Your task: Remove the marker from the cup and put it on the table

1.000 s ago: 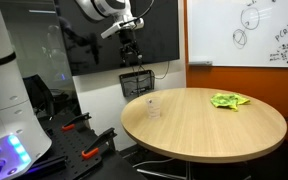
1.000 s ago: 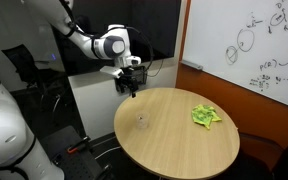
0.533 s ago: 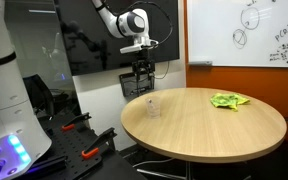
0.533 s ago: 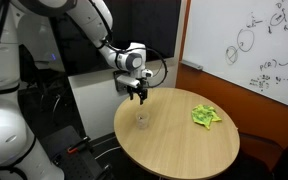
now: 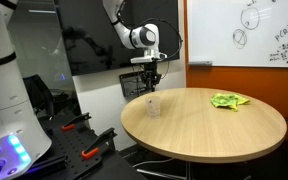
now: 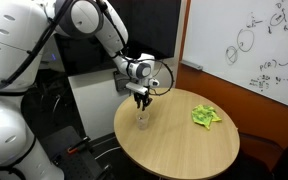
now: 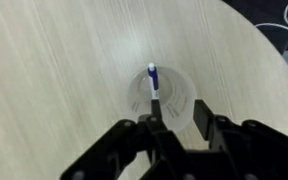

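A clear plastic cup [image 7: 176,92] stands on the round wooden table [image 7: 54,70], with a marker [image 7: 152,79] with a blue cap upright inside it. In the wrist view my gripper [image 7: 177,118] is right over the cup. Its two black fingers [image 7: 200,115] stand partly closed with a gap between them, and the marker's lower end sits at the left finger. In both exterior views the gripper [image 5: 152,86] [image 6: 141,102] hangs straight down just above the cup [image 5: 152,106] [image 6: 141,121], near the table's edge. The marker is too small to make out there.
A crumpled green cloth [image 5: 228,100] [image 6: 205,116] lies on the far side of the table [image 5: 214,128] [image 6: 174,150]. A whiteboard [image 5: 246,30] hangs on the wall behind. Bare wood surrounds the cup.
The arm has swung in from beyond the table's edge and come down over the cup. The fingers have narrowed from wide open to partly closed.
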Tool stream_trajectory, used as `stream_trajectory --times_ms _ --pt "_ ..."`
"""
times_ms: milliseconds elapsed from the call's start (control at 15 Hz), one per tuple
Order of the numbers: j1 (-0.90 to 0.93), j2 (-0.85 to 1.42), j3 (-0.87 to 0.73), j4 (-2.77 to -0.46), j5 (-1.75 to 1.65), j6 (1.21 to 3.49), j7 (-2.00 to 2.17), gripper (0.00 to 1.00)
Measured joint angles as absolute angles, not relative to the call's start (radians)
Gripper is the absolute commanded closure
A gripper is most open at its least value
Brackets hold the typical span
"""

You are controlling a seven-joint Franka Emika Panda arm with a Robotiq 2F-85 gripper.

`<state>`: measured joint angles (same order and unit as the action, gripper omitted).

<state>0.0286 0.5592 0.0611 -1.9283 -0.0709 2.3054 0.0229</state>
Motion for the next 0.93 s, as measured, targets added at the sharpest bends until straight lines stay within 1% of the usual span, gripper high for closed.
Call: stream_trajectory --times_ms 67,200,333,467,533,600,933 --pt "0.026 0.571 0.06 -1.915 -0.068 2.293 0.021 0.56" --pt "0.021 0.589 0.06 -1.895 -0.059 2.273 0.015 0.54" --pt "0.016 0.605 0.06 -1.881 -0.046 2.258 -0.001 0.54" --pt "0.012 0.619 0.06 -1.871 -0.039 2.252 -0.014 0.58" --pt "0.01 0.627 0.06 -1.867 -0.035 2.25 -0.017 0.57" --pt "0.008 0.636 0.06 -1.862 -0.032 2.249 -0.018 0.6" --pt "-0.004 0.689 0.06 -1.828 -0.023 2.238 -0.019 0.57"
